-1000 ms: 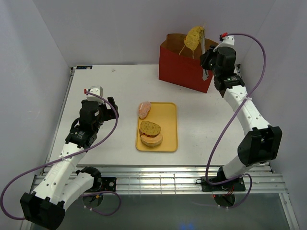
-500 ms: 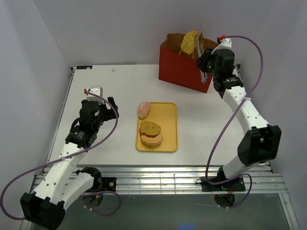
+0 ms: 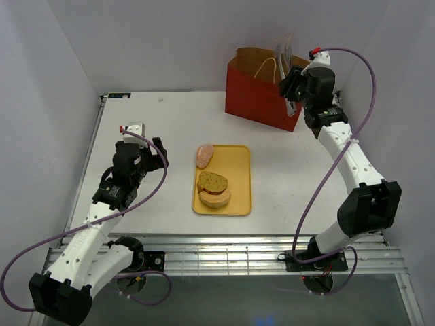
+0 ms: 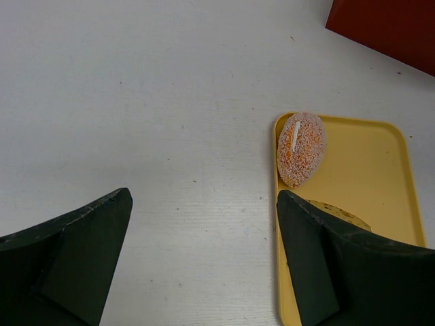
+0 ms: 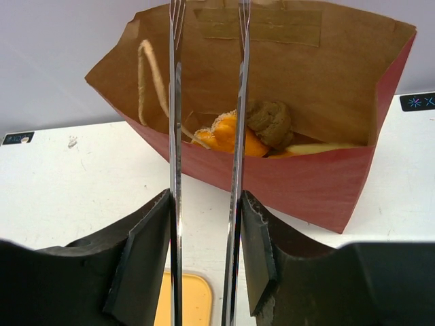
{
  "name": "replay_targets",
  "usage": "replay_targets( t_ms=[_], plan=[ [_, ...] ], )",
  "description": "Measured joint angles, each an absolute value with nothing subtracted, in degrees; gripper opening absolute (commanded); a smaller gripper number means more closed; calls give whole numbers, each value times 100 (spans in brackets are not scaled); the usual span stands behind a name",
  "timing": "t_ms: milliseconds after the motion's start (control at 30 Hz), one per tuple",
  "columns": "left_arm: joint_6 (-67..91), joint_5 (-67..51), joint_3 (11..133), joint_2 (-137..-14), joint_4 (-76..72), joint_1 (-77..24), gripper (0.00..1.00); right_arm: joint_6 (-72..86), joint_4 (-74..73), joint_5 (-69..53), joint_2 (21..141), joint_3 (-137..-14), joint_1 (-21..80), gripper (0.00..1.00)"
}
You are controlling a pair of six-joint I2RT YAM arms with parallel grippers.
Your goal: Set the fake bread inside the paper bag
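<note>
The red paper bag (image 3: 258, 102) stands at the back right, open, and also shows in the right wrist view (image 5: 306, 183). Inside it lie an orange bread piece (image 5: 228, 136), a brown piece (image 5: 270, 122) and a pale yellow slice (image 5: 312, 147). My right gripper (image 3: 292, 85) (image 5: 206, 224) holds long metal tongs (image 3: 283, 54) (image 5: 175, 136), whose empty tips hang over the bag's mouth. A pinkish roll (image 3: 204, 155) (image 4: 301, 149), a speckled slice (image 3: 213, 182) and an orange piece (image 3: 215, 198) lie on the yellow tray (image 3: 238, 170). My left gripper (image 3: 158, 153) (image 4: 204, 197) is open and empty, left of the tray.
The yellow tray (image 4: 367, 163) lies mid-table, its left edge beside my left gripper's right finger (image 4: 319, 258). Pale cord handles (image 5: 153, 75) stand up from the bag's rim. White walls close in the table at the back and both sides.
The yellow speckled slice that the tongs held above the bag sank and has left the tongs; it is gone from the top view. The left arm has not moved.
</note>
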State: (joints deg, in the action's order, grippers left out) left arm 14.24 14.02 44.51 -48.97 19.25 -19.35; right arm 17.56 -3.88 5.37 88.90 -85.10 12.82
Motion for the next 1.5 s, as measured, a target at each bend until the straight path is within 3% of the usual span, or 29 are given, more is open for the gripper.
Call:
replay_targets(
  t_ms=[333, 800, 1500],
  plan=[
    [1422, 1404, 4451, -4897, 1925, -1935, 98, 1745, -676, 467, 8272, -8532, 1282, 49],
    [1422, 1411, 4451, -4897, 1925, -1935, 98, 1855, -644, -207, 5660, -6114, 1323, 49],
    [1417, 1452, 4451, -4993, 1925, -1935, 98, 1702, -1116, -1520, 4488, -3811, 3129, 51]
  ],
)
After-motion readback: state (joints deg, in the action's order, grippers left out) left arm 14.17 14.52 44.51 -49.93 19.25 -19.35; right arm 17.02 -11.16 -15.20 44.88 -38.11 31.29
